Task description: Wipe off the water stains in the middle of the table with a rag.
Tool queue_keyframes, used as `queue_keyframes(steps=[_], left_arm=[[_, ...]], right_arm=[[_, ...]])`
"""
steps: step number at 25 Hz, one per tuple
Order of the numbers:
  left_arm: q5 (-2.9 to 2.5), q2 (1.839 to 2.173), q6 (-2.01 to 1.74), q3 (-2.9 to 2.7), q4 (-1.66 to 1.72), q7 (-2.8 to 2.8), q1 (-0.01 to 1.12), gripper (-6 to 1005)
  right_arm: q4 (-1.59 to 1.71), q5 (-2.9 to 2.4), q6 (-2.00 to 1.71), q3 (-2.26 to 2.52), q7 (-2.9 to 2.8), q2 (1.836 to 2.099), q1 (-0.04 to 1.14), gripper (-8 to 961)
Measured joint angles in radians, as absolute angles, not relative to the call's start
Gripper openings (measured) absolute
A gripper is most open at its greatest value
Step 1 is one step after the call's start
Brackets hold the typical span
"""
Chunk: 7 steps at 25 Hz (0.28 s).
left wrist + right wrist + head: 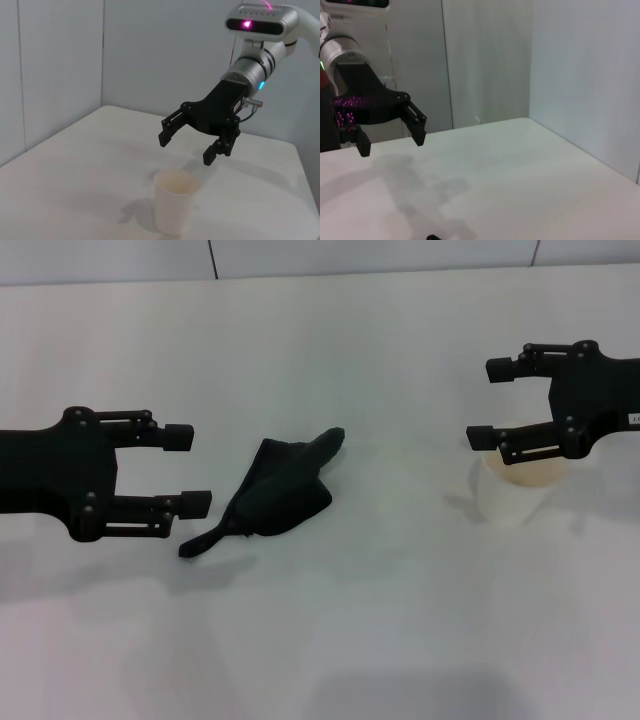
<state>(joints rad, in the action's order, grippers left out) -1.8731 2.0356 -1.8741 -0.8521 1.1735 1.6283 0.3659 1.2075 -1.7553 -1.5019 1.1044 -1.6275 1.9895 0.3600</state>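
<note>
The black rag lies crumpled on the white table, left of centre. My left gripper is open and empty, hovering just left of the rag. It also shows in the right wrist view. My right gripper is open and empty at the right, above the far rim of a white paper cup. The left wrist view shows that gripper hovering behind and above the cup. No orange-brown water stain shows in any view.
The table's far edge meets a pale wall. Walls close in around the table in both wrist views. A black tip of the rag shows at the edge of the right wrist view.
</note>
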Motion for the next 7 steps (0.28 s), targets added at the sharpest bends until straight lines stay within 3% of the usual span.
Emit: queue_keyframes(steps=[7], left_arm=[[-1.874,2.036,-1.875,-0.851,1.174,1.625,0.367,741]], right_arm=[[1.208,-1.76,-1.502,1.104,-1.637,1.989,0.364,855]])
